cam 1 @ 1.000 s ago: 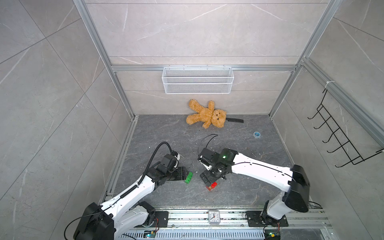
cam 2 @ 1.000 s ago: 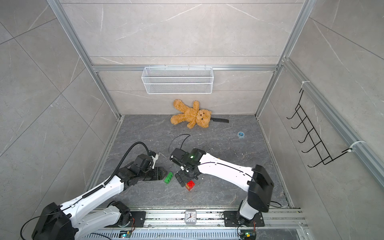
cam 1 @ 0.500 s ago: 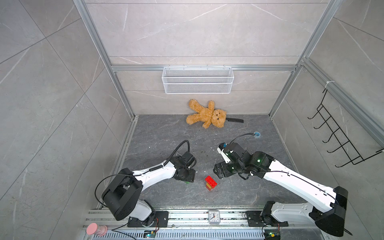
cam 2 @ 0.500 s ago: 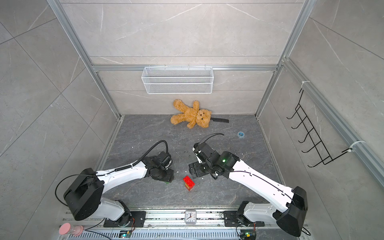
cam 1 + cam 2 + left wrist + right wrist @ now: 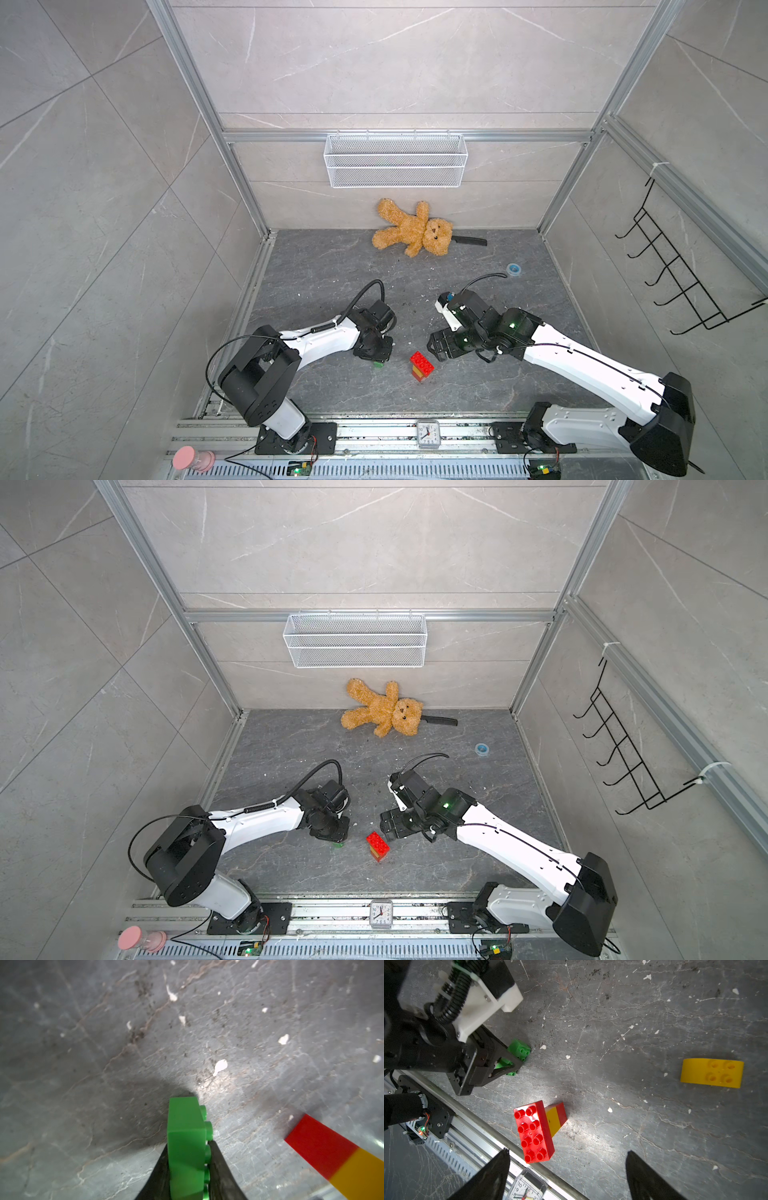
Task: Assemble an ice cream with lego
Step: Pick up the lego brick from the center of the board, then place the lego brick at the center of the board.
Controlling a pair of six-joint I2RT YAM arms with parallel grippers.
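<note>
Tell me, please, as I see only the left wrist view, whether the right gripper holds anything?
Observer: No. The right gripper is open and empty, close to the red-topped stack.
Operator: Thanks. What is that stack made of?
Observer: A long red brick, studs up, sits on a narrower yellow-and-red stem.
Operator: And the last piece?
Observer: A curved yellow brick lies alone, apart from the stack and from the green brick gripped by the left gripper.
</note>
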